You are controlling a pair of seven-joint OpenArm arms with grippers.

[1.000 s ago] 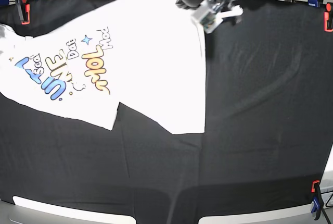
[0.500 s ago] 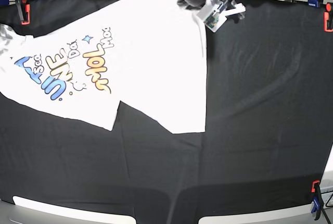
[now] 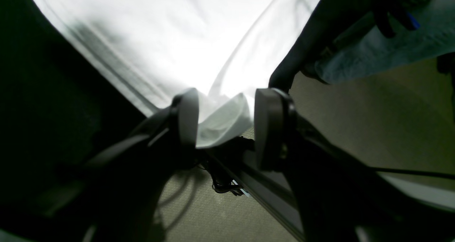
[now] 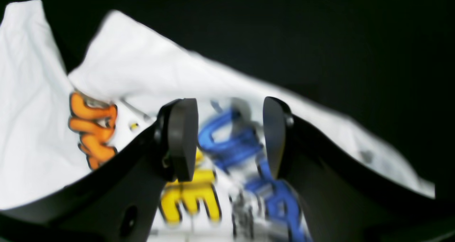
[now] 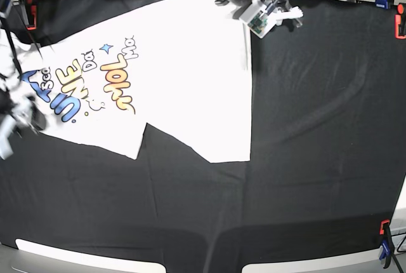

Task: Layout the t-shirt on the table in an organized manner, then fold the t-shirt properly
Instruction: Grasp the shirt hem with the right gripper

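I take the t-shirt (image 5: 171,63) as my landmark: it lies print-up and spread over the far left part of the worktop (image 5: 304,159), which is covered in wrinkled black cloth.

At the shirt's left end, in the base view, my right pincer (image 5: 19,117) shows only as a motion-blurred shape at the frame edge, over the blue lettering. From its own wrist camera the right pincer (image 4: 229,137) stands with its jaws apart, and nothing is caught between them. The shirt (image 4: 142,92) lies below them. The blue letters (image 4: 231,139) show in the gap, the yellow letters (image 4: 188,195) sit nearer the camera, and the orange letters (image 4: 92,128) are off to the left. That picture is blurred, so I cannot tell whether the pads touch the cloth.

The shirt's near edge runs with a notch roughly midway along it, and its straight right edge lies close to the middle of the worktop.

At the shirt's far right corner, at the worktop's far edge, sits my left pincer (image 5: 269,9). In its wrist view the left pincer (image 3: 225,126) has its jaws parted, with a bunched fold of the white cloth (image 3: 220,123) lying between the pads, apparently touching the left one. I cannot tell whether it is gripped.

Right of the shirt the black cloth is bare, with a red clamp (image 5: 400,24) at its far right edge.
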